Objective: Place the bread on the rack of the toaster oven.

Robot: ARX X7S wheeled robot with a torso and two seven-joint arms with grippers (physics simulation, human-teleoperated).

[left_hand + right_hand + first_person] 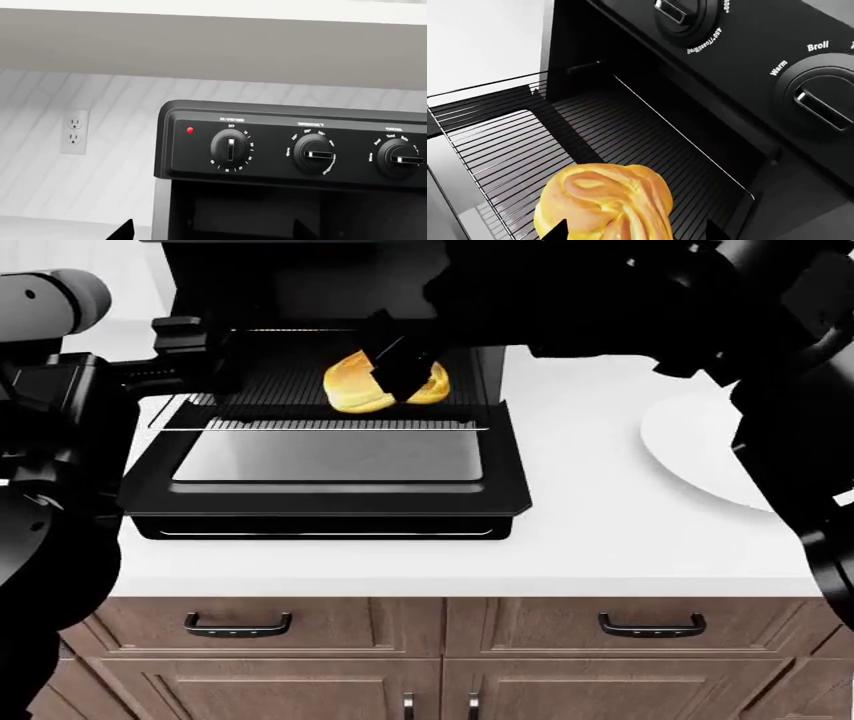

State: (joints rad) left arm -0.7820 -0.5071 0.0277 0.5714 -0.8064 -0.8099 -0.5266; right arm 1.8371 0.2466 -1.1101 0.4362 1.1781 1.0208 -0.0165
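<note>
Two arms are at the oven (320, 390), but only the right one matters just now. Its gripper (400, 365) reaches in over the pulled-out rack (267, 410), and the bread (354, 385) sits right under it, about mid-rack and above the dropped door (320, 465). From the right wrist camera the bread (604, 200) looks to be lying on the rack (500, 145), its underside against the bars, though I can't be sure it bears its full weight there.

To my eye this is the setting-down step, nearly done. What seems left is letting go and lifting clear without dragging the bread along. The roll is lumpy and glossy, so it could tip or roll if a finger catches it on the way out; a straight lift back, away from the oven's upper edge, looks the safest course.

As for the jaws: two dark fingertips (557, 231) show at either side of the bread in the right wrist view, spread about as wide as the roll. Whether they pinch it or have just slackened off, I cannot tell.

The left gripper (200, 355) is in front of the oven's left part, well short of it. In the head view it is a dark mass, and its own camera shows the knobs (230, 149) and two finger tips (123, 232) set apart, holding nothing visible.
</note>
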